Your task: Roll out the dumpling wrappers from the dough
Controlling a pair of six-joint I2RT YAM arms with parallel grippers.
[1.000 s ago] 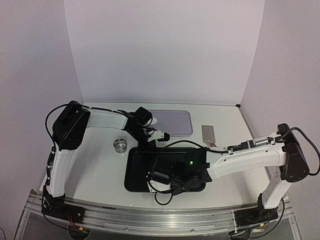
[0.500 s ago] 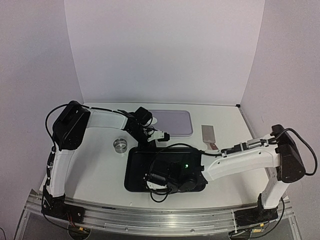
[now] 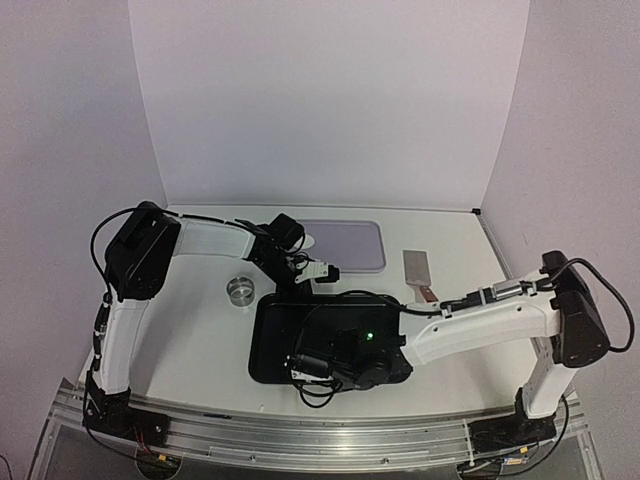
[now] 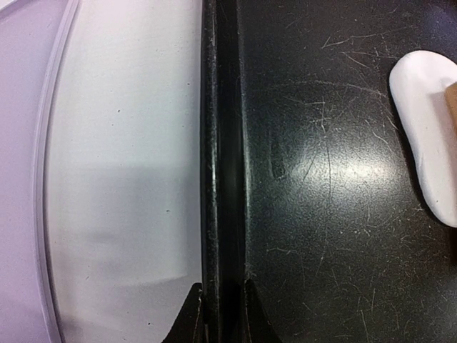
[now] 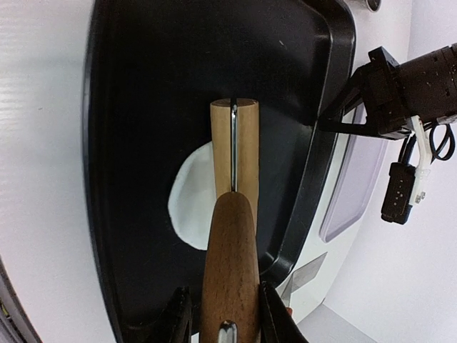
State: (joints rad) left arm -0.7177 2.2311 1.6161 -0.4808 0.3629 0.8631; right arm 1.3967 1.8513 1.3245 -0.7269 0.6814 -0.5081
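The dough (image 5: 189, 207) is a flattened white patch on the black tray (image 5: 136, 107). My right gripper (image 5: 227, 314) is shut on the brown handle of a wooden rolling pin (image 5: 230, 257), whose pale roller (image 5: 234, 146) lies on the dough. In the top view the right gripper (image 3: 312, 368) hangs over the tray's middle and right part and hides the dough. My left gripper (image 4: 223, 314) is shut on the black tray's far rim (image 4: 218, 179). The dough's edge (image 4: 428, 136) shows at the right of that view. A small white disc, perhaps a wrapper (image 3: 308, 241), lies on the lavender tray.
A lavender tray (image 3: 350, 245) lies behind the black tray. A round metal cutter (image 3: 240, 289) stands left of the black tray. A metal scraper (image 3: 418, 270) lies to the right. White walls close in the back and sides.
My right arm has turned a little over the black tray with the rolling pin. The left arm has held still on the rim.
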